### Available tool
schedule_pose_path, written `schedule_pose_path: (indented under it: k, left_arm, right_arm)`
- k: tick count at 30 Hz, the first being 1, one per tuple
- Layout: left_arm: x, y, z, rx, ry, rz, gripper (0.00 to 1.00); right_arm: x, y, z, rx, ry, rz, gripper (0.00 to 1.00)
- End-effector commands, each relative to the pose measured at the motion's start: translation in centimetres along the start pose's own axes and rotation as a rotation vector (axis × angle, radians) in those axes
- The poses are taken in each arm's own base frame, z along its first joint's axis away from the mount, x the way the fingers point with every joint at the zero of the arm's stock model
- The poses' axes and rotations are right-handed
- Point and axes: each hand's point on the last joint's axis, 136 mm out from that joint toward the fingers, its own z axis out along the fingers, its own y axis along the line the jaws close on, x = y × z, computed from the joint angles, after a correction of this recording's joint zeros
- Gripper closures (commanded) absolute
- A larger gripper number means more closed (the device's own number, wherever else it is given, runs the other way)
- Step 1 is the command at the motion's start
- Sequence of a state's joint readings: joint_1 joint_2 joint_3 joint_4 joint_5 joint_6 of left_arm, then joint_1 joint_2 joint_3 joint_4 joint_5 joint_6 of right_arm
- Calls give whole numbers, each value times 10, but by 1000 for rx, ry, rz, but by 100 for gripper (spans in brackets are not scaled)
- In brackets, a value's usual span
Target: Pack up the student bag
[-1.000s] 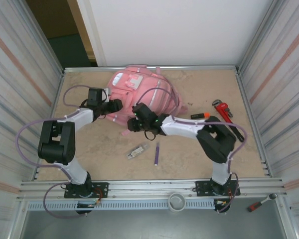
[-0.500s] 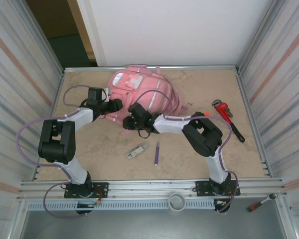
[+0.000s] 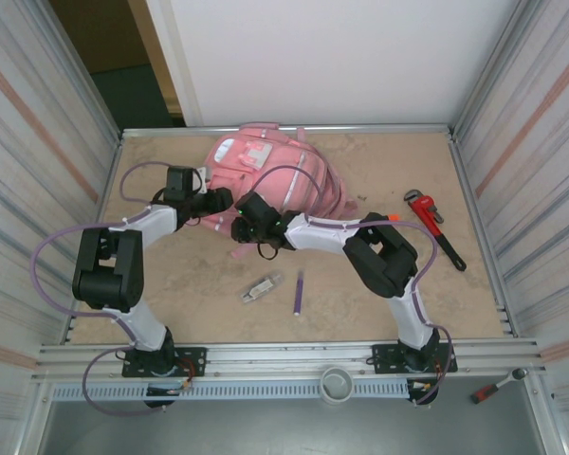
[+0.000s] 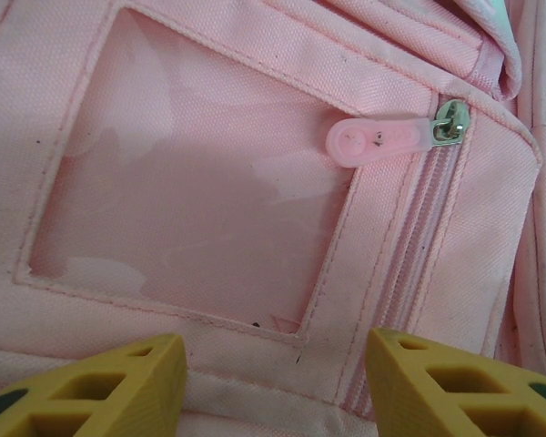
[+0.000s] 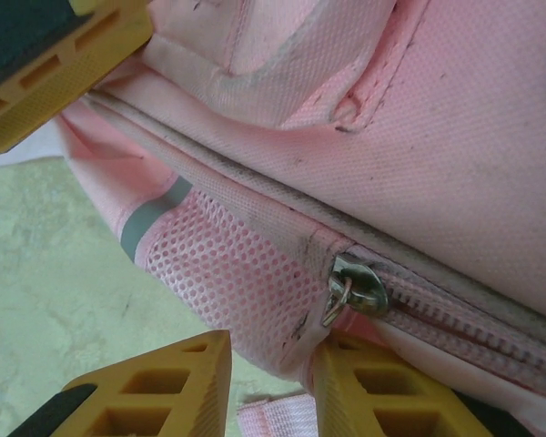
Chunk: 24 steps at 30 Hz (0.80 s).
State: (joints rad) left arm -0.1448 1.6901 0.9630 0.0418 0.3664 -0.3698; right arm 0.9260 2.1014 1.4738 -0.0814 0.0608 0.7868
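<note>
The student bag (image 3: 270,175), a pink backpack, lies at the back middle of the table. My left gripper (image 3: 216,201) is at its lower left side. In the left wrist view that gripper (image 4: 275,346) has its yellow fingers wide apart, with a fold of bag fabric lying beyond the gap below a clear window pocket (image 4: 191,182) and a pink zip pull (image 4: 382,139). My right gripper (image 3: 245,224) is at the bag's near edge, close beside the left one. Its fingers (image 5: 271,350) straddle the mesh pocket corner just below a metal zip slider (image 5: 357,287). A gap remains by its left finger.
A grey clip-like item (image 3: 263,287) and a purple pen (image 3: 298,292) lie on the table in front of the bag. An orange-capped marker (image 3: 381,220) and a red pipe wrench (image 3: 434,227) lie to the right. Metal walls close in both sides.
My right gripper has slid left and a little farther back, up against the bag's near edge beside the left gripper, and its fingers have narrowed. The left arm has not moved.
</note>
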Motion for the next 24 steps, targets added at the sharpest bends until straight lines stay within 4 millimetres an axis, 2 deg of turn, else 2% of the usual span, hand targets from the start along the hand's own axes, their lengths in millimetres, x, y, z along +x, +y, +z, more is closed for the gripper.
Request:
schedule_pose_path:
  k: [1,11,17,24]
  left_arm:
    - [2,2,3,8,16,13,45]
    - [2,6,4,-13,18,19,45]
    - [4,14,7,-47,28,10,45]
    - [14,45,10,-124,66,-87,63]
  right_arm:
    - [-16,-9,4,71,-57,-37,73]
    - [-20,-4,0,75,-73,-72,84]
    - [-18,-5,-10,83,-63,-98,100]
    - [-7,-31,-33,74,-5,-124,100]
